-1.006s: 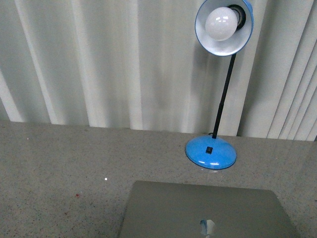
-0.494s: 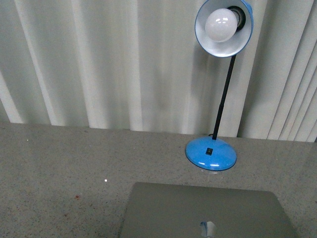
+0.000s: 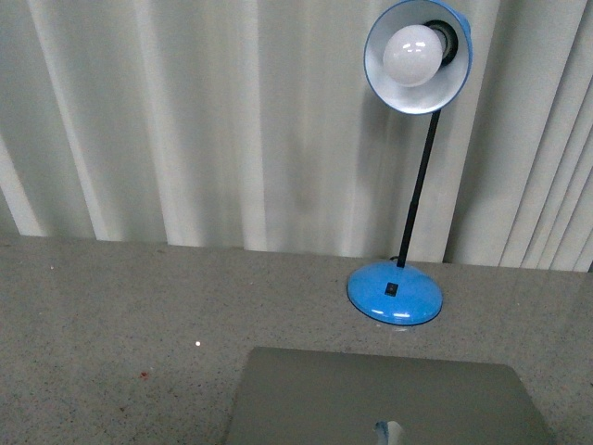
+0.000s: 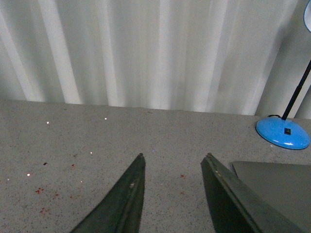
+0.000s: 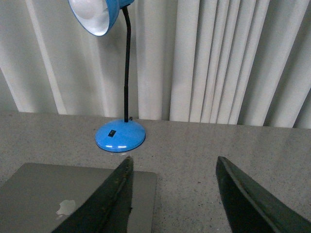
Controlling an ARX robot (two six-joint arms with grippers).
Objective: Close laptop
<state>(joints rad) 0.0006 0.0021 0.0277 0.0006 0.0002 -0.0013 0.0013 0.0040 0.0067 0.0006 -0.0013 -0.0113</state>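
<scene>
The laptop (image 3: 380, 399) lies at the bottom of the front view, its plain silver-grey lid up with the shiny apple logo at the frame's lower edge. Keys and screen are hidden. No arm shows in the front view. My left gripper (image 4: 174, 156) is open and empty over bare table, with a corner of the laptop (image 4: 277, 182) beside one finger. My right gripper (image 5: 174, 158) is open and empty, one finger over the laptop's lid edge (image 5: 48, 194), where the logo shows.
A blue desk lamp stands behind the laptop, its base (image 3: 395, 291) on the speckled grey table (image 3: 111, 315) and its shade (image 3: 417, 51) high up. It also shows in the left wrist view (image 4: 283, 133) and the right wrist view (image 5: 120, 135). Pale pleated curtains (image 3: 185, 120) hang behind.
The laptop lid's far edge sits a little lower in the front view than before. The lamp and curtain have shifted very slightly in the picture.
</scene>
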